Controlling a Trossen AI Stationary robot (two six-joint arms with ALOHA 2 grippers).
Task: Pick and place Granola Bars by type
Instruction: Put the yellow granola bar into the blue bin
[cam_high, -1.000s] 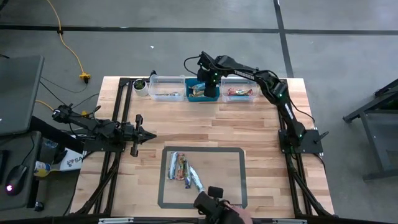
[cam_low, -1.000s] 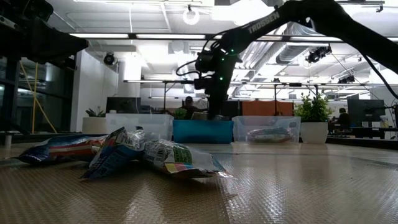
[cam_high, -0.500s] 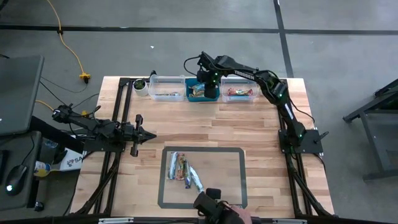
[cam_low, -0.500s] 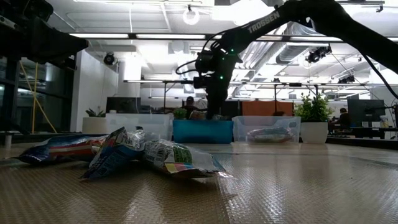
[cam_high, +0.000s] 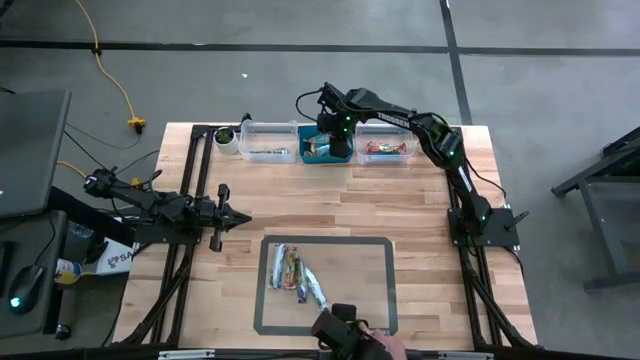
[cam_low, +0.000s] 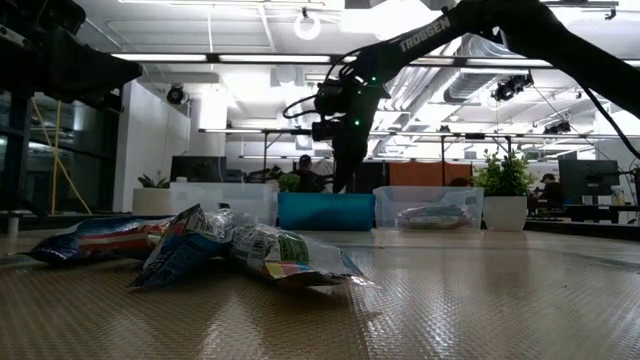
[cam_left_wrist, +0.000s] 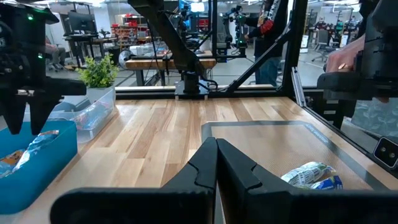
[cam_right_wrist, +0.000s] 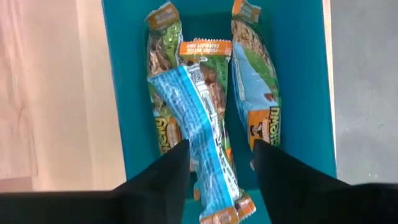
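Right wrist view: right pincer hangs over the blue plastic bin, fingers parted, gripping nothing; a light-blue wrapped granola bar lies just below between them, atop others. Release step, judged done. Next: lift clear, fetch another. Left pincer shut, idle.

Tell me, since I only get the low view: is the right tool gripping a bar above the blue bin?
Observer: No. Its wrist view shows the right tool open, with a light-blue bar lying between the fingers, apparently ungripped.
Operator: What is under that bar?
Observer: Three more bars, side by side in the blue bin.
Operator: And the left tool?
Observer: The left tool is shut, over the table's left side in the high view.
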